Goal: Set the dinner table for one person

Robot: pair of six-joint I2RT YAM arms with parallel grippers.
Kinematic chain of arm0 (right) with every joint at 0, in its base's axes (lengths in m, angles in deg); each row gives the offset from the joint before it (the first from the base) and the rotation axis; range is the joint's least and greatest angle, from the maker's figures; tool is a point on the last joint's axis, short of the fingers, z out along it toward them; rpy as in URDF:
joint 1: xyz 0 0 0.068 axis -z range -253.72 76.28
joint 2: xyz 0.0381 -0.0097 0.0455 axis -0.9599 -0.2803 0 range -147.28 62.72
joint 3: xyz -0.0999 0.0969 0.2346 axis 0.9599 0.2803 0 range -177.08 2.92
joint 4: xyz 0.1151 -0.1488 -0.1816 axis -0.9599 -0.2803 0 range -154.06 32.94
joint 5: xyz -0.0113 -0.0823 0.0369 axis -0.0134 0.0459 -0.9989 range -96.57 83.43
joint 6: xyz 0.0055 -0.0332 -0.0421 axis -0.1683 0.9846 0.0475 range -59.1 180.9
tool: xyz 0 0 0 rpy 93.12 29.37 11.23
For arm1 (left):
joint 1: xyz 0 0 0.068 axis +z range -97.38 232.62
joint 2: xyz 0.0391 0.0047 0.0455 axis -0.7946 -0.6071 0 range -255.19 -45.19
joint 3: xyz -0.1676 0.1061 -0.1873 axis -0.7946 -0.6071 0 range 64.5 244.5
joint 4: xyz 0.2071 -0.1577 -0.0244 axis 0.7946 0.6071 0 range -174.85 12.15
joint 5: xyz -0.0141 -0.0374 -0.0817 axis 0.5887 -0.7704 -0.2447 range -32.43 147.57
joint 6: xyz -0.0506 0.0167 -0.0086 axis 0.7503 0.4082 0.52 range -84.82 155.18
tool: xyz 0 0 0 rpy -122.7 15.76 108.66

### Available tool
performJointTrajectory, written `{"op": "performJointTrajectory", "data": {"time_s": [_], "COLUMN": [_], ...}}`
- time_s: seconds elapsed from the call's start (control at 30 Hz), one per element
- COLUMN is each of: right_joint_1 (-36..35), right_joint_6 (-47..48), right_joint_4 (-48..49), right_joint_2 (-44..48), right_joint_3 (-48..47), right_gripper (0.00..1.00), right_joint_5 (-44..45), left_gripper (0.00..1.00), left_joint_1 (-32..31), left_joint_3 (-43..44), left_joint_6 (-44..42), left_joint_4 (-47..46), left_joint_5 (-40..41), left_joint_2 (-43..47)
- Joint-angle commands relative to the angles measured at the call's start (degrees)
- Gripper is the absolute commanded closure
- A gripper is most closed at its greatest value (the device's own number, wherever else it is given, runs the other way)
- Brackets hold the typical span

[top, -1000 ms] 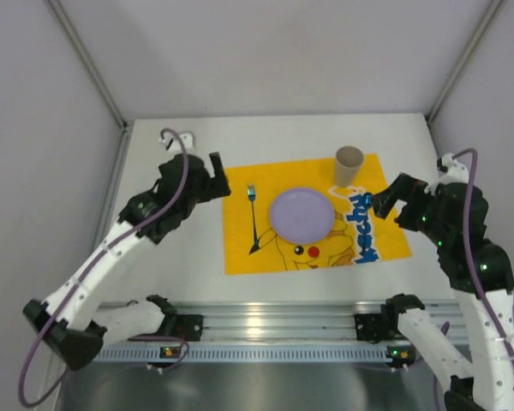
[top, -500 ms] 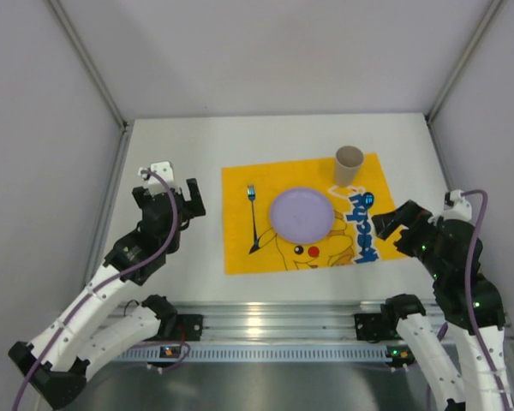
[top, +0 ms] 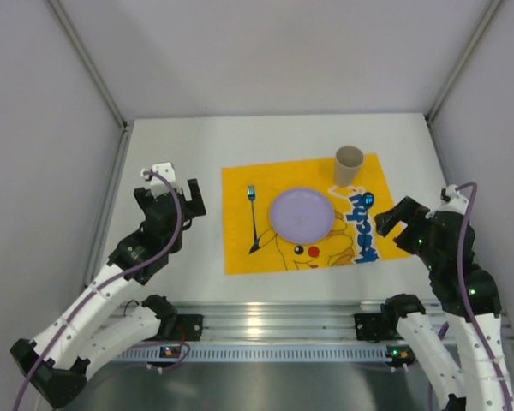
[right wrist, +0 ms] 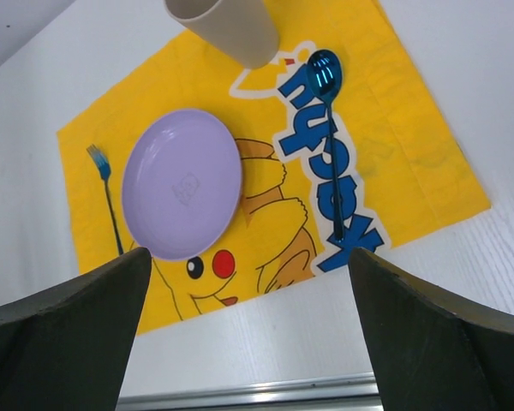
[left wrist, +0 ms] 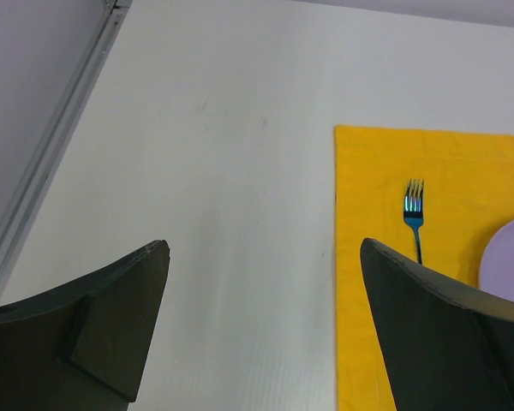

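plate [left wrist: 512,253], cup [right wrist: 227,26], dinner table [left wrist: 197,171] cropped, wrist cams

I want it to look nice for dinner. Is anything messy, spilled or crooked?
Nothing is spilled or broken. The plate sits mid-mat, with the fork to its left, the spoon to its right and the cup upright at a far corner. Only the yellow mat lies slightly crooked on the dinner table.

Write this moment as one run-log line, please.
left gripper: open, empty | right gripper: open, empty | mat on table: fork, plate, spoon, cup
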Motion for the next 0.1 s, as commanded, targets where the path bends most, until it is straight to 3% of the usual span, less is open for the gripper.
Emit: {"op": "performJointTrajectory", "data": {"time_s": [0.0,0.07], "right_joint_1": [0.1,0.1], "right_joint_6": [2.4,3.5], "right_joint_4": [0.2,-0.3], "right_joint_2": [-0.8,-1.6], "right_joint_3": [-3.1,-4.2], "right_gripper": [0.00,0.00], "right_joint_5": [1.9,2.2], "left_gripper": [0.01,0.01], "left_joint_1": [0.0,-0.1], "left_joint_3": [-1.3,-1.3], "left_joint_6": [-0.4,-0.9], "left_joint_4": [-5.0,-6.8], "left_joint_5": [1.3,2.5], "left_joint_2": [-2.2,-3.6]}}
